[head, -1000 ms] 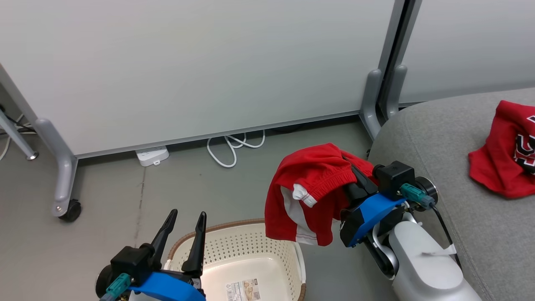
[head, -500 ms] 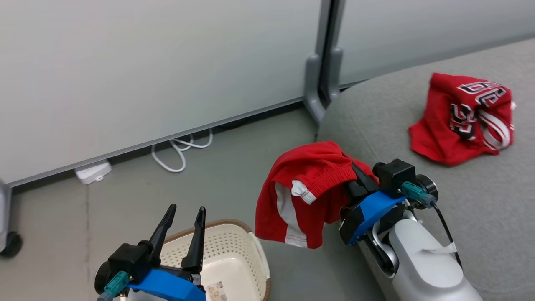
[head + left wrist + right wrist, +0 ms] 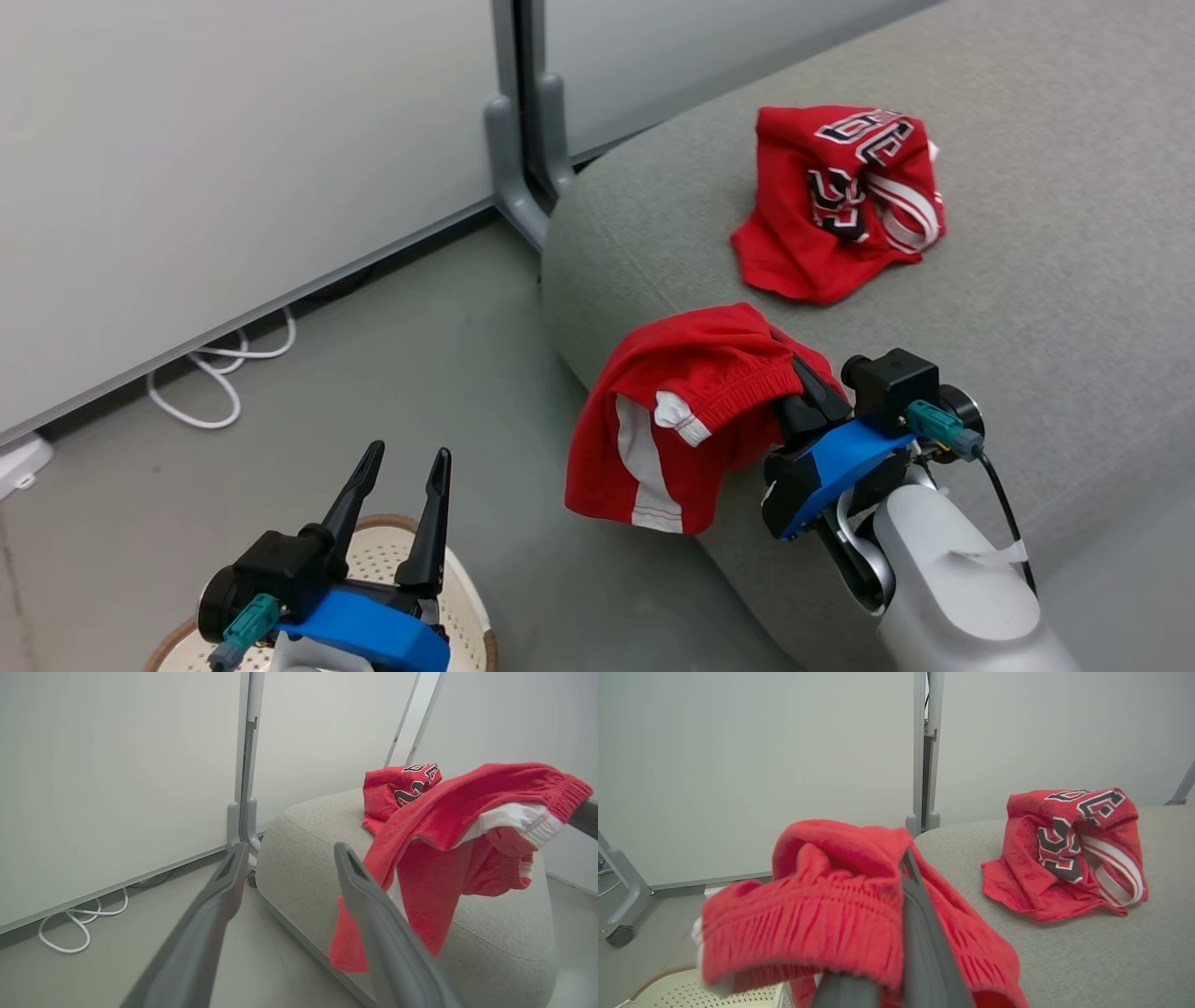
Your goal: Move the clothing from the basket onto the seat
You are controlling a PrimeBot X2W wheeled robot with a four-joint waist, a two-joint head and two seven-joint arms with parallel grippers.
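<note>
the right gripper [image 3: 795, 375] is pinching the shorts [image 3: 691, 411] by the elastic waistband; they are hanging at the seat's [image 3: 1074, 308] rounded edge nearest the basket [image 3: 464, 623], partly out over the floor [image 3: 420, 355]; the jersey [image 3: 836, 219] is lying crumpled further in on the seat; the left gripper [image 3: 403, 459] is hovering spread and empty above the basket's rim; the carrying-over step seems to be in hand; the next move is calling for a reach further in over the seat before releasing, lest the shorts slide off.

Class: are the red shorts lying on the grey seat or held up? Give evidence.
Held up. The shorts hang bunched from the shut right tool, which pinches the waistband; the hem dangles by the seat edge.
</note>
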